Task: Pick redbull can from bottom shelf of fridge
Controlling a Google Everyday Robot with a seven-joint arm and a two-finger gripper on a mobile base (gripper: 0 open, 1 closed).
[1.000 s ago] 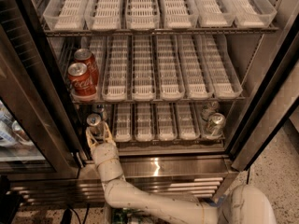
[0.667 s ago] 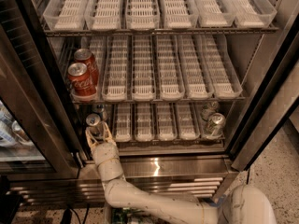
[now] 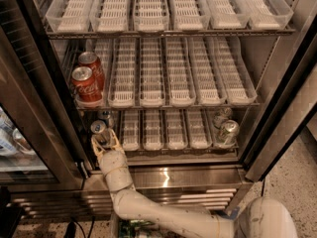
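The fridge fills the view, its dark door frame on both sides, and three shelves show (each fitted with white slotted lanes). The top shelf carries six lanes. The middle shelf holds two Coke cans in its leftmost lane, one behind the other. The bottom shelf sits just above a steel sill. The robot's white arm reaches up from the lower right to the left end of this shelf.

Four cans stand on the bottom shelf. Two grey cans are at the right end, one behind the other, and two slim ones are at the left end. The front redbull can stands upright at the front of the leftmost lane, its silver top showing. The second redbull can is just behind it. The end effector is at the front can, its fingers apart on either side of the can's lower body (whether they press on it I cannot tell).
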